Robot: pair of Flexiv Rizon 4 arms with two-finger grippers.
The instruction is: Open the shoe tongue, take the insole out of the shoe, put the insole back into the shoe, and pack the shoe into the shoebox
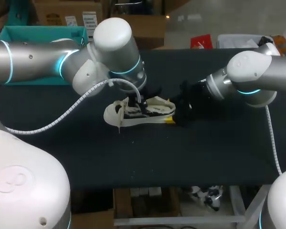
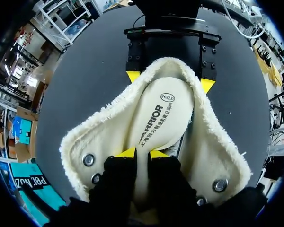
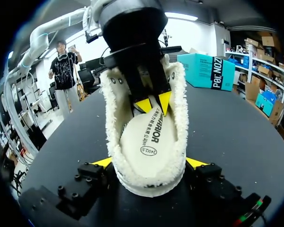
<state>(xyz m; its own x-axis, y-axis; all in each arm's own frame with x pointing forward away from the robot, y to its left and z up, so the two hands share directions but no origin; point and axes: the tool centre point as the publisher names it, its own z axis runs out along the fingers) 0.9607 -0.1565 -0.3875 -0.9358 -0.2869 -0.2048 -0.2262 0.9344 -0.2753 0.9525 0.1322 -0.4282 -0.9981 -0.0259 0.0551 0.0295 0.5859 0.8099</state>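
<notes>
A cream low shoe [image 1: 138, 114] with fleece lining lies on the black table, toe toward my left. Its printed insole [image 2: 163, 113] lies inside, and the opening is spread wide. My left gripper [image 2: 143, 153] reaches down into the shoe and is shut on the insole's front part, one yellow tip on each side. My right gripper [image 3: 150, 163] straddles the heel [image 3: 149, 182], its wide-set tips pressing the shoe's two sides. In the head view the left gripper [image 1: 137, 102] sits over the shoe's middle and the right gripper [image 1: 174, 117] at the heel end.
A teal shoebox [image 1: 38, 36] stands at the table's back left, behind my left arm. A red packet [image 1: 201, 42] lies at the back edge. Bare black tabletop [image 1: 181, 157] stretches in front of the shoe.
</notes>
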